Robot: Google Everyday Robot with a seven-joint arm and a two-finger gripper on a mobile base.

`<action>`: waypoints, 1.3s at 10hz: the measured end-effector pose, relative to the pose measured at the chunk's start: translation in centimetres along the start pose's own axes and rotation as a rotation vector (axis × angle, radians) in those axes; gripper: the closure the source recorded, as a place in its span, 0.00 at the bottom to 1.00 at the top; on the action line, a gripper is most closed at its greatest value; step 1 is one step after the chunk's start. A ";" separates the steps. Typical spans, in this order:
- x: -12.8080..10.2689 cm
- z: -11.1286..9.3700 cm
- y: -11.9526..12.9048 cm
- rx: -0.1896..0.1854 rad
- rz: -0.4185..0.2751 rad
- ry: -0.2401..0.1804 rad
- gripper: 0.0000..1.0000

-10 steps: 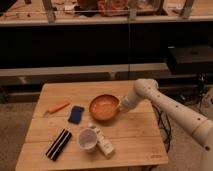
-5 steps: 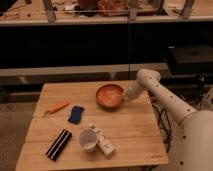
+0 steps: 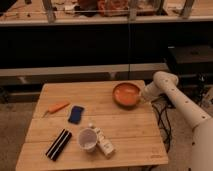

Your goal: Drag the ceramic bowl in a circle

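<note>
your ceramic bowl (image 3: 125, 93) sat upright on the tabletop (image 3: 125, 127), at the far right corner as the camera saw it, close to the back edge. your end effector (image 3: 143, 96) was at the bowl's right rim, touching it or just beside it; i couldn't tell which. the arm (image 3: 182, 105) came in from the right, past the tabletop's edge. you couldn't read off how far open the end effector was, or whether it had hold of the bowl.

writing: the white bottle (image 3: 104, 143) lying near the front carried a label too small to read. the whitish cup (image 3: 88, 139) touched its left side. the black striped bar (image 3: 59, 144) lay front left, the blue pad (image 3: 76, 114) mid-left, and the orange stick (image 3: 58, 107) just left of that. all were well apart from the bowl.
</note>
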 end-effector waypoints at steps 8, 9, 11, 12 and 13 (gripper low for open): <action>-9.1 -1.8 6.1 -0.101 -0.170 -0.029 1.00; -11.1 -1.0 5.1 -0.105 -0.213 -0.047 1.00; -15.3 0.7 2.5 -0.102 -0.306 -0.089 1.00; -17.0 1.4 1.0 -0.091 -0.354 -0.108 1.00; -18.5 2.0 -0.8 -0.069 -0.402 -0.125 1.00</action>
